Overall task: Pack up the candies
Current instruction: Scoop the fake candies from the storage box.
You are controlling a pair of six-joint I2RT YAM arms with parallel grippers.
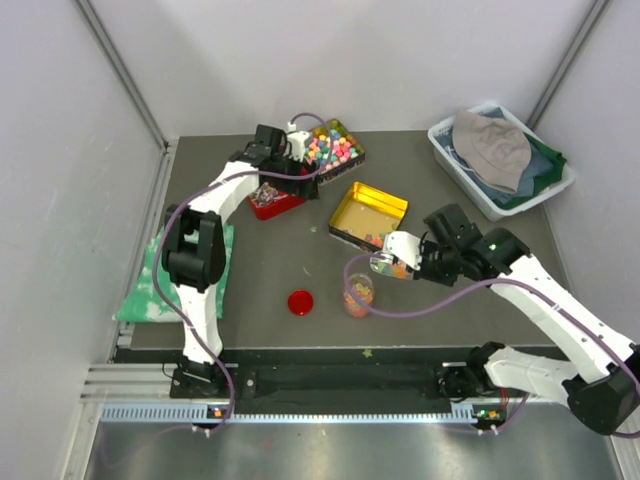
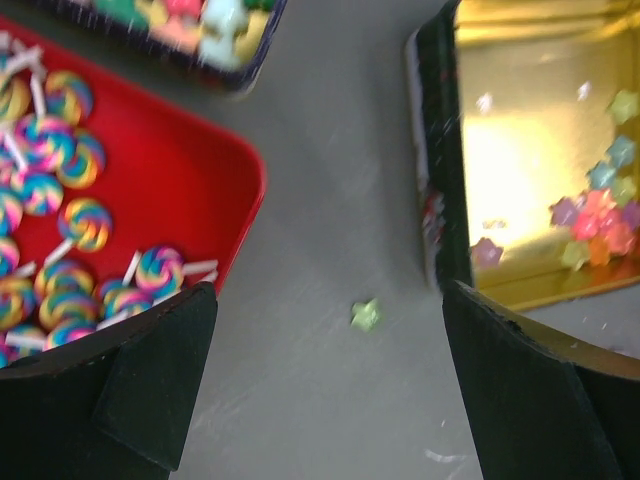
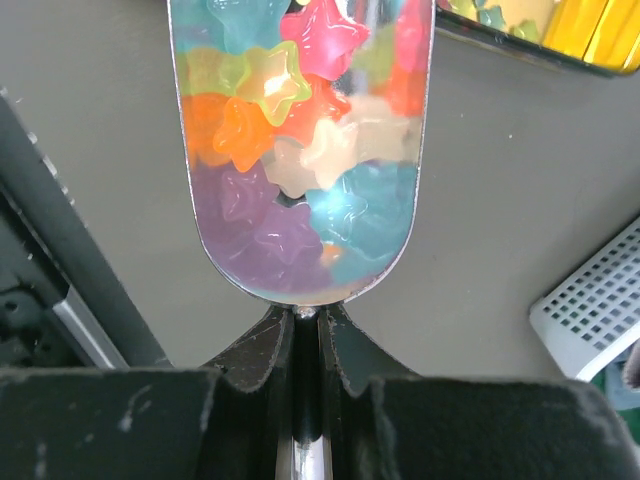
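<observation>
Candies (image 3: 300,150) fill the clear scoop (image 3: 300,290) pinched in my right gripper (image 3: 305,322), just beyond its fingertips, while my left gripper (image 2: 325,345) stands wide.

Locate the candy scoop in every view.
Top external: scoop right of centre, just below the gold tin.
Left wrist: not in it.
Right wrist: upper centre, full of candies, pinched by the right gripper.
Shared landmark: the gold tin, upper right in both wrist views.
</observation>
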